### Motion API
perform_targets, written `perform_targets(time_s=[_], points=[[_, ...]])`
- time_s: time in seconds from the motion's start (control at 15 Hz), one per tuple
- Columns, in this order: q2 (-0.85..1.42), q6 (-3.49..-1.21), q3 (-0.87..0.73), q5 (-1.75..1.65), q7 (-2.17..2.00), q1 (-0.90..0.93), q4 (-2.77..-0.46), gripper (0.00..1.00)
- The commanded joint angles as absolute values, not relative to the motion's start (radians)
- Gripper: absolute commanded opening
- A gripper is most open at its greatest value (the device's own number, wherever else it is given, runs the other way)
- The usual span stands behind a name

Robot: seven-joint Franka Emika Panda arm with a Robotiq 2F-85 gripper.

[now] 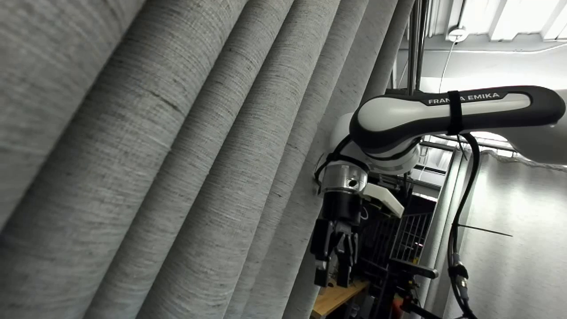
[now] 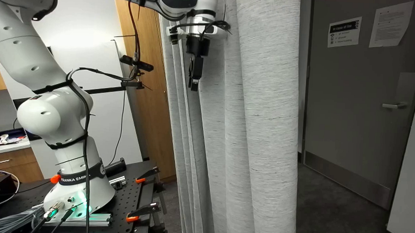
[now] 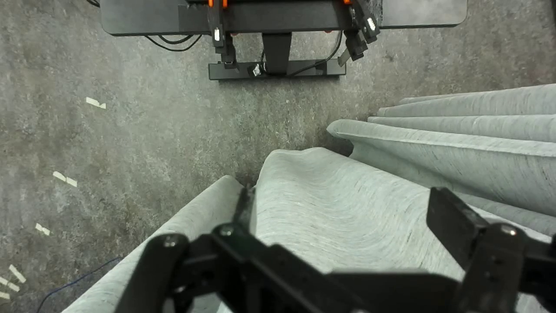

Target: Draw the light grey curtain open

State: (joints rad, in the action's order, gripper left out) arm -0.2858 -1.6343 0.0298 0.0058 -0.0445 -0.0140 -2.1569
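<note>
The light grey curtain hangs in deep folds in both exterior views (image 1: 248,133) (image 2: 267,115). In the wrist view the curtain (image 3: 469,163) fills the lower middle and right, seen from above. My gripper (image 3: 343,195) points down, its black fingers spread wide apart. One finger shows over the gap beside a broad fold, the other over that fold's right side. In an exterior view the gripper (image 1: 333,279) hangs close beside the curtain with a gap between its fingers. The gripper also shows against the curtain in an exterior view (image 2: 194,86). Whether the fingers touch fabric cannot be told.
The robot base stands on a black bench (image 2: 131,183) with clamps (image 2: 145,212) at its edge. The bench edge (image 3: 282,17) is at the top of the wrist view, above grey floor (image 3: 152,130). A wooden panel (image 2: 146,75) and a grey door (image 2: 354,130) flank the curtain.
</note>
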Motion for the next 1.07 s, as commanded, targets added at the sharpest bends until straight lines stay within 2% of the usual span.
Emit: perform_targets(time_s=[0.0,1.0], points=[[-0.285,-1.632,0.024,0.004,-0.046,-0.007,-2.155,1.00],[-0.316,-1.701,-0.051,-0.017,-0.053,-0.070,-2.132,1.00]])
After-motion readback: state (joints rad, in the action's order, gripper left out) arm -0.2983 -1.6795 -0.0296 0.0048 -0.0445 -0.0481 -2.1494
